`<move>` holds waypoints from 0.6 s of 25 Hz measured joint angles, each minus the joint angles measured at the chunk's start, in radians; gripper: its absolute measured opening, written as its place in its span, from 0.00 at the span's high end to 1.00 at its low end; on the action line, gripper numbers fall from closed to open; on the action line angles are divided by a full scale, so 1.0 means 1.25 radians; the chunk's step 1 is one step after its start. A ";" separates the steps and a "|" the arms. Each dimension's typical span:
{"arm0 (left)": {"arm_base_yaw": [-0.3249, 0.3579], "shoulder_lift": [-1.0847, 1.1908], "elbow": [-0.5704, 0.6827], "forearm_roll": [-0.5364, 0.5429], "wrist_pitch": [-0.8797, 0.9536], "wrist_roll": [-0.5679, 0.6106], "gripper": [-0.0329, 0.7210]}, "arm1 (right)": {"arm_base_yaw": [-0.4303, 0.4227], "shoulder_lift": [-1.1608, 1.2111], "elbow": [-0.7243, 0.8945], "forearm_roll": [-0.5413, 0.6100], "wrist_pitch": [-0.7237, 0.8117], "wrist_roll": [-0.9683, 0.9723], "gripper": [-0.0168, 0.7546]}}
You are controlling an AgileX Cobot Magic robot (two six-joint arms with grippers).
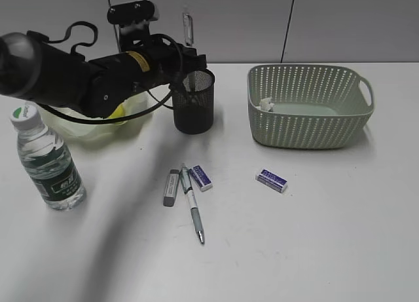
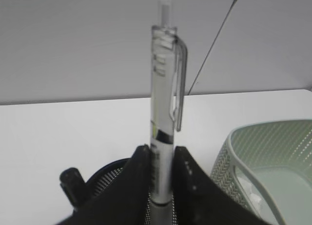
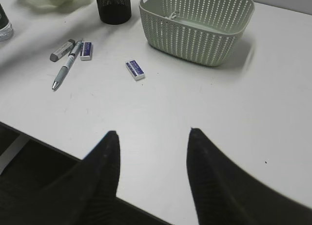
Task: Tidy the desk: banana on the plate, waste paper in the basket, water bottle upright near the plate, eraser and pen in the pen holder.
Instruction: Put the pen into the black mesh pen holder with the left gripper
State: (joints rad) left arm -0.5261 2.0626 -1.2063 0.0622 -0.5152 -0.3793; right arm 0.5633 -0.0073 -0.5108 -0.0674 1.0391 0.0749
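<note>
Left gripper [image 2: 161,181] over pen holder [image 1: 194,100], jaws clamped on clear pen [image 2: 165,103], upright for a straight drop into the cup. Right gripper [image 3: 152,152] idle at worktop [image 1: 314,223] edge, jaws apart, empty. Second pen [image 1: 192,204], erasers [image 1: 271,180] still out.

Plate [image 1: 141,105] mostly hidden behind left arm [image 1: 72,76]; banana [image 1: 118,111] seen only as yellow sliver beside arm. Held pen [image 2: 164,112]: lower end hidden between left gripper [image 2: 161,178] fingers, cut off at bottom edge of left wrist view; whether tip is inside pen holder [image 1: 194,100] can't tell. Waste paper [image 1: 266,104] partly hidden by basket [image 1: 308,122] wall. Eraser [image 1: 271,180] print too small to read. Water bottle [image 3: 4,27] cropped at left edge of right wrist view.
</note>
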 joint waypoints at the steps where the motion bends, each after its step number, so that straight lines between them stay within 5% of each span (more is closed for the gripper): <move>1: 0.001 0.001 0.001 0.001 0.000 0.000 0.81 | 0.000 0.000 0.000 0.000 0.000 0.000 0.51; 7: 0.001 0.001 0.001 0.006 -0.006 0.000 0.45 | 0.000 0.000 0.000 0.000 0.000 0.000 0.51; 15: 0.001 -0.131 0.001 0.015 0.076 0.000 0.39 | 0.000 0.000 0.000 0.000 0.000 0.000 0.51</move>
State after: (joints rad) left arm -0.5249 1.8986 -1.2055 0.0810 -0.4200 -0.3793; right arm 0.5633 -0.0073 -0.5108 -0.0674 1.0391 0.0749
